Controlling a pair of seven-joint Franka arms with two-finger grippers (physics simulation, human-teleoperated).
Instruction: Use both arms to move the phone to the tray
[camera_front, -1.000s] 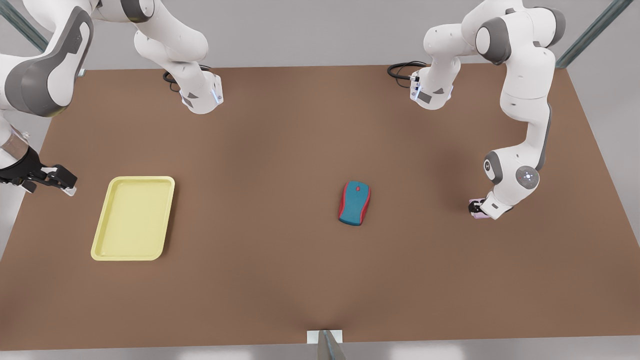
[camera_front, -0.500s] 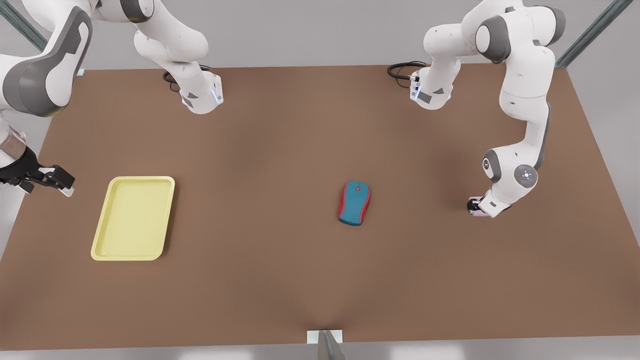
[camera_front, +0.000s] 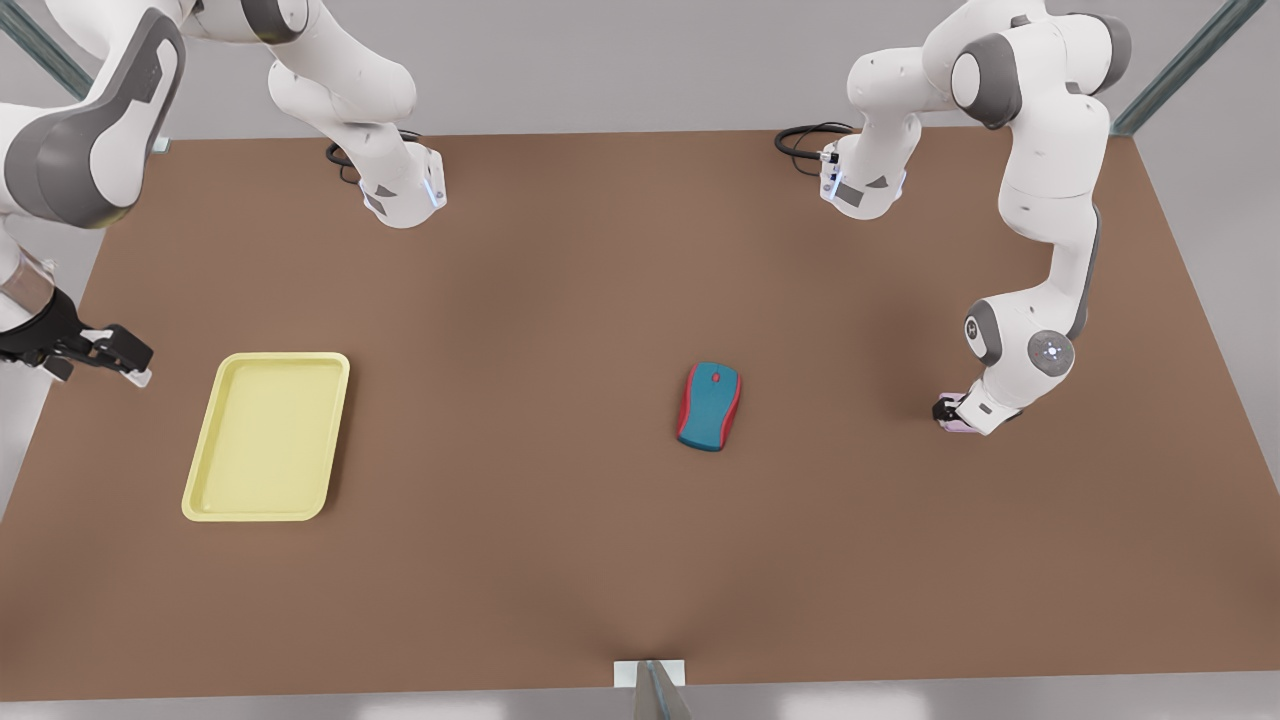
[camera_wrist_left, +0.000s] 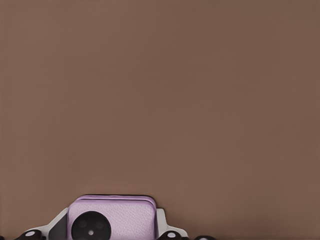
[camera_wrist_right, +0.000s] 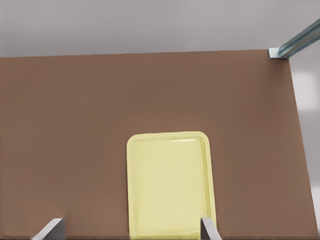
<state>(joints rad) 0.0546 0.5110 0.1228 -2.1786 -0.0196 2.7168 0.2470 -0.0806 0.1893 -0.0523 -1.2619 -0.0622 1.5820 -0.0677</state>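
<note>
On the left wrist view I see my left gripper (camera_wrist_left: 112, 235) at the bottom edge of the frame, its pale fingers (camera_wrist_left: 58, 225) standing on either side of the pink phone (camera_wrist_left: 120, 215), one against each side edge. The jaws look clamped on it. One black circle on the phone's face shows at the lower left of its body. Above it the frame is bare brown worktop (camera_wrist_left: 160, 90).

In the front view the same gripper (camera_front: 948, 412) sits at the right of the frame, low against the worktop (camera_front: 560, 560), with a sliver of the phone (camera_front: 958, 427) showing under the wrist. I cannot tell from this angle whether the phone is resting on the surface or just off it.

My right gripper (camera_front: 125, 362) waits at the far left edge of the front view, just beside the worktop's edge, pointing toward the tray (camera_front: 205, 495). Its jaws are apart: the right wrist view shows the two pale fingertips (camera_wrist_right: 50, 229) spread wide at the bottom corners, with the yellow tray (camera_wrist_right: 132, 200) between them, farther off.

The tray lies in the lower left of the front view. A teal-and-red computer mouse (camera_front: 709, 406) lies near the middle of the frame, between tray and phone, well apart from both.
</note>
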